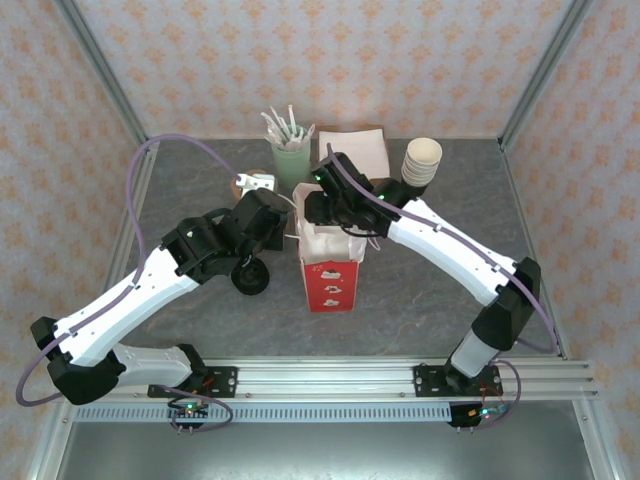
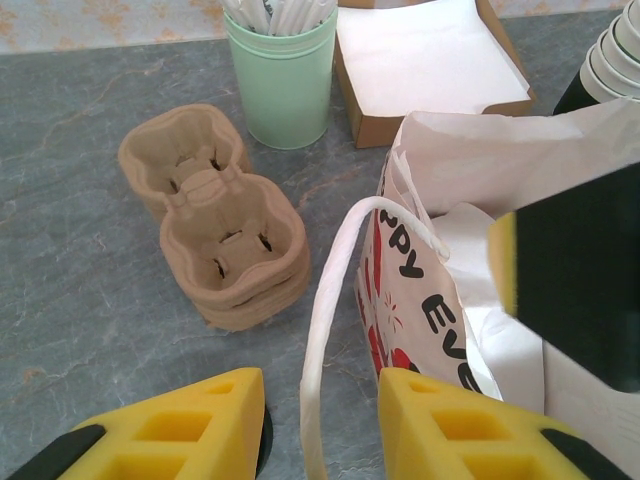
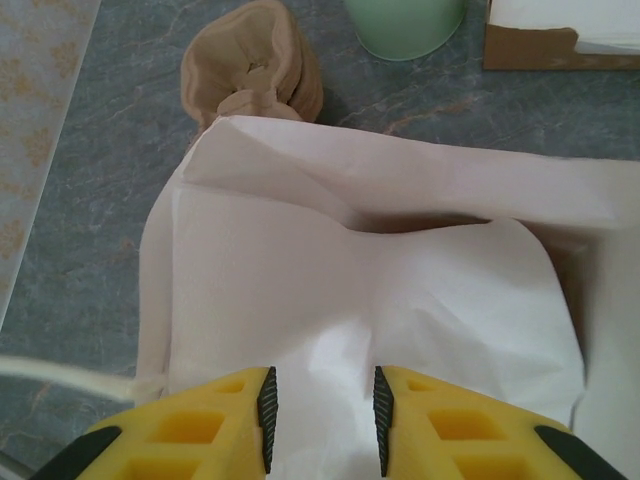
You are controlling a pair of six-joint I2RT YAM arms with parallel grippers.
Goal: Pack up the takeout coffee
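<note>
The takeout coffee is hidden. A red-and-white paper bag stands upright mid-table, its mouth open. My left gripper sits at the bag's left side. In the left wrist view the bag is to the right and its white handle loop runs between the yellow fingers of the left gripper, which is partly closed. My right gripper hovers over the bag's top. In the right wrist view the right gripper is open just above the bag's white paper, gripping nothing.
A brown pulp cup carrier lies left of the bag. A mint-green cup of white utensils, a napkin box and stacked cream-rimmed paper cups stand along the back. A round black lid lies near the left arm.
</note>
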